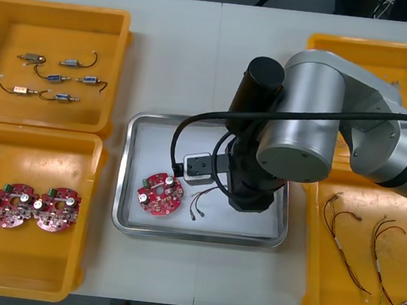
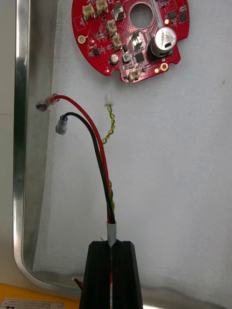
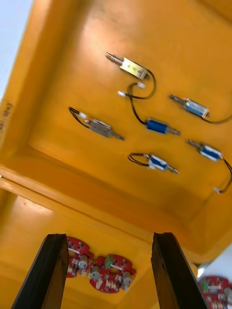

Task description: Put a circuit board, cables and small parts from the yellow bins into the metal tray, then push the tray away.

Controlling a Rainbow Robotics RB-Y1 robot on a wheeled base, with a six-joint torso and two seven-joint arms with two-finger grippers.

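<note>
My right gripper (image 2: pixel 112 244), fingers clamped on the cable (image 2: pixel 99 145), sits inside the metal tray (image 2: pixel 21 145) to lay it at three o'clock of the circuit board (image 2: pixel 130 36). The left gripper (image 3: pixel 108 235) hovers, fingers apart, above the nine-o'clock yellow bins (image 3: pixel 58 96).

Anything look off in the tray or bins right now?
Nothing stands out. The circuit board lies flat in the metal tray. The right claw is shut on the cable bundle, whose loose ends reach toward the board without touching it. The left claw hangs open above the left yellow bins, whose contents look tidy.
</note>
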